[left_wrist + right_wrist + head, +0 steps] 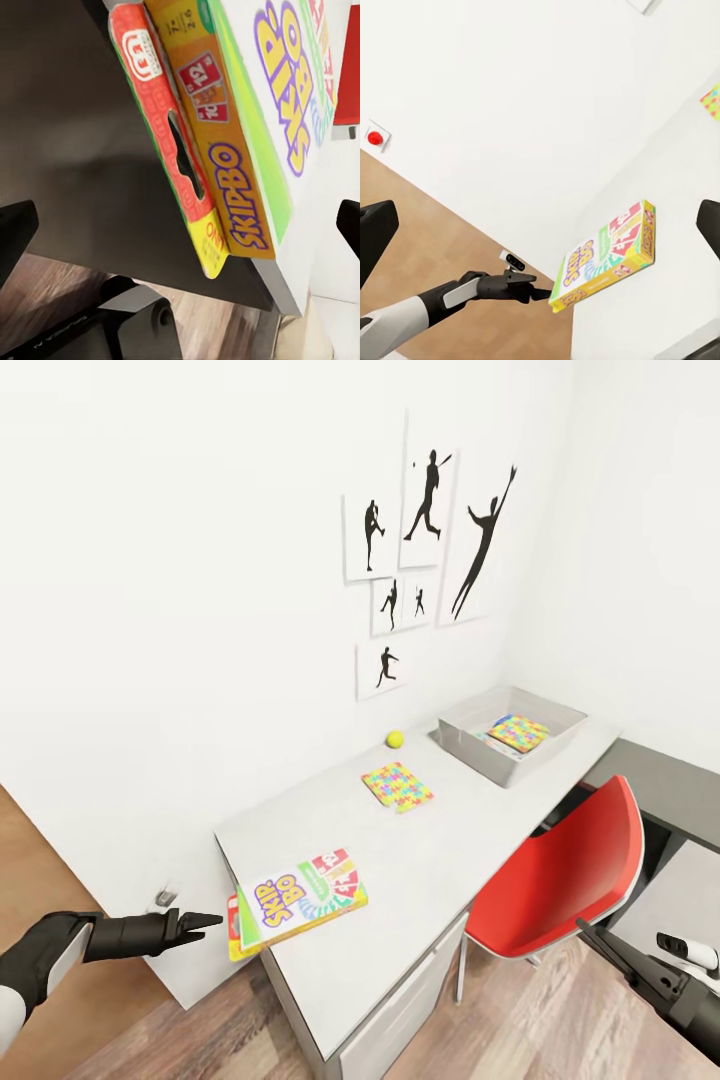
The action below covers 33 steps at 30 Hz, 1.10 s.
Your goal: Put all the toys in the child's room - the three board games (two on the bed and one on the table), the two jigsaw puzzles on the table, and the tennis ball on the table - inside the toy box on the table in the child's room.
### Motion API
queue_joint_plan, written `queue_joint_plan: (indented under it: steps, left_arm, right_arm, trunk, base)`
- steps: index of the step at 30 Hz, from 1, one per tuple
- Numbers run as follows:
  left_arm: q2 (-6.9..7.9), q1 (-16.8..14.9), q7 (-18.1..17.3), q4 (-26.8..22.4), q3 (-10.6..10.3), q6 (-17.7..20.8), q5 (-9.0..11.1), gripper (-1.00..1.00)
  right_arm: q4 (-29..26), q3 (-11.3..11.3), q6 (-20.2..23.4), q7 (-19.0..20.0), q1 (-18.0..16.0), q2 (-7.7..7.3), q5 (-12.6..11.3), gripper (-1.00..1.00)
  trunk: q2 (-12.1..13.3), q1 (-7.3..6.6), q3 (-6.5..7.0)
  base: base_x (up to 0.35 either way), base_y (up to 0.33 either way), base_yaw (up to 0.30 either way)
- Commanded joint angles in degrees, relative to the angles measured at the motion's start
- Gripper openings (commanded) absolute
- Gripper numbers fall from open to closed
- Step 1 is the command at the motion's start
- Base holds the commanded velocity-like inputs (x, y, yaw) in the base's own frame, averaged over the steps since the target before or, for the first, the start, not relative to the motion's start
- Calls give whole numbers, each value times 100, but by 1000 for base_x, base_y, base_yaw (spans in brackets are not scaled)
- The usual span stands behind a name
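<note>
Far left in the head view: bare white wall, a strip of wood-plank floor (40,840) beneath, open room all around the left arm. Left gripper (205,922) held level, fingertips spread wide open, just short of the table's (420,880) left end; touching the boxes or a hair apart, impossible to tell. Through the left wrist camera, fingertips spread to either side of the frame, nothing between them.

Just beyond those tips: the Skip-Bo board game (305,895) stacked on a red-and-yellow box (233,930), both overhanging the table's left edge, near its front corner. From the left wrist camera, box ends seen edge-on, jutting past the dark table frame (112,150).

Further along the pale top: bare surface, then a jigsaw puzzle (397,786) lying flat mid-table, the tennis ball (395,739) behind it close to the wall, well apart from the boxes. Black silhouette pictures (430,550) above.

Toward the far end: the toy box (470,745), against the corner, a second puzzle (517,732) inside it.

In front: red chair (570,880) tucked at the table's near edge, narrowing the approach.

Far right, low: right gripper (600,945) below the chair seat, away from every toy, fingers wide at the edges of its wrist view, empty.
</note>
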Motion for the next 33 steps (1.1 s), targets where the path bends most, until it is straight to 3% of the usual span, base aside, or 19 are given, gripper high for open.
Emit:
queue_joint_plan:
  steps: [1, 17, 33]
  left_arm:
    - [2, -3, -9, -1, -13, 51, 27, 100]
    - [-2, -3, -9, -18, -14, 25, 35, 100]
    - [-1, -3, -13, -19, -14, 20, 35, 100]
  right_arm:
    - [-3, 1, 43, -8, 1, -2, -38, 100]
    - [-3, 1, 34, -9, 1, -1, -31, 100]
    - [-3, 4, 26, -14, 1, 1, -30, 100]
  trunk:
    - [-46, 23, -24]
    - [-126, 67, -60]
    - [-126, 67, -60]
  base:
    - [0, 0, 0]
    - [0, -2, 0]
    - [0, -100, 0]
